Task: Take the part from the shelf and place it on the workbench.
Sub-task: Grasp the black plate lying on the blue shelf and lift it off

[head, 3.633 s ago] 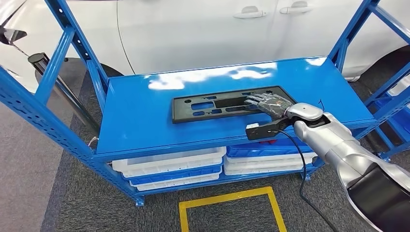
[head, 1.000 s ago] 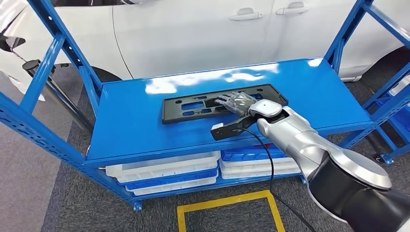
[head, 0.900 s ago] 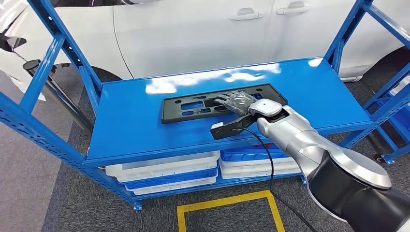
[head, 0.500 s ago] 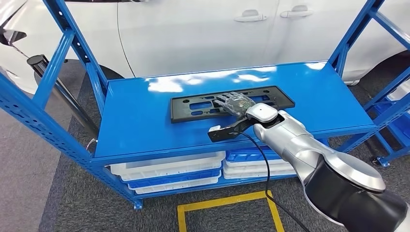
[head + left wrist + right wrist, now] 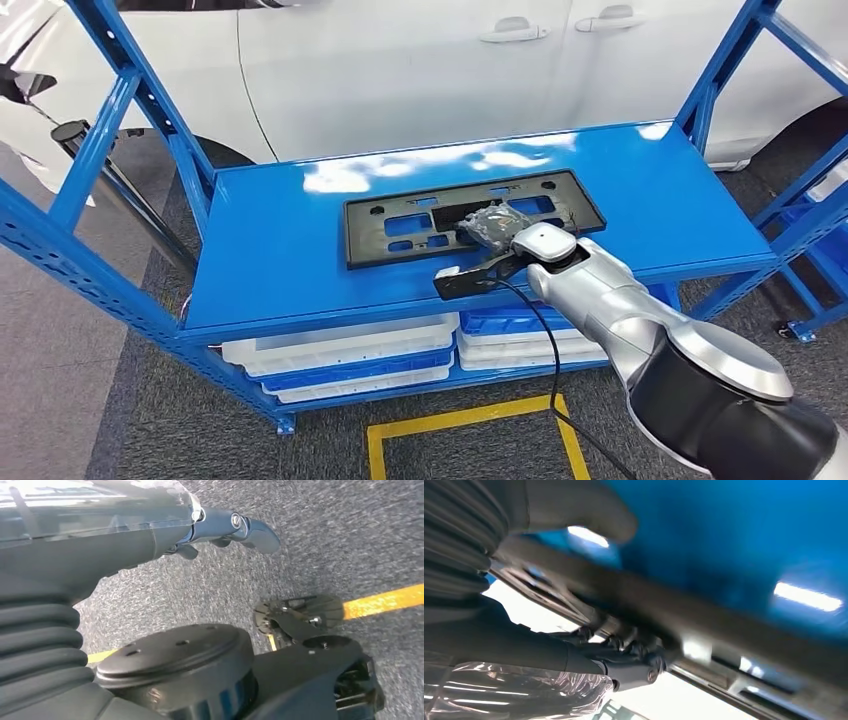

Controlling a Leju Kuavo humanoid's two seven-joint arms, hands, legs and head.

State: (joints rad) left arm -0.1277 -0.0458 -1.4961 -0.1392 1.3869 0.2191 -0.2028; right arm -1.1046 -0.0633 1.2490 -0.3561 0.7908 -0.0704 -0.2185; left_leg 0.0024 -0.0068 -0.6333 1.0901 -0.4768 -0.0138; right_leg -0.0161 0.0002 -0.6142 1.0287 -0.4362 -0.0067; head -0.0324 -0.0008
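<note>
Centrally, the right hand (image 5: 487, 224) grips the black part (image 5: 420, 225), fingers curled around its near rail, tilting it off the blue shelf (image 5: 280, 250); the left hand (image 5: 150, 525) hangs empty, its fingers apart, over grey floor (image 5: 350, 530).

Silver right arm (image 5: 640, 320) with black cable (image 5: 545, 350), plastic-wrapped dark hand (image 5: 490, 222).

The shelf (image 5: 300, 250) is glossy bright blue, with white glare patches. The part (image 5: 400, 225) on it is matte black. The right hand (image 5: 490, 225) is grey under clear plastic wrap, its arm silver. Below sit white and blue trays (image 5: 340, 360). The floor is speckled grey carpet with yellow tape (image 5: 470, 420). The car (image 5: 400, 60) behind is white.
</note>
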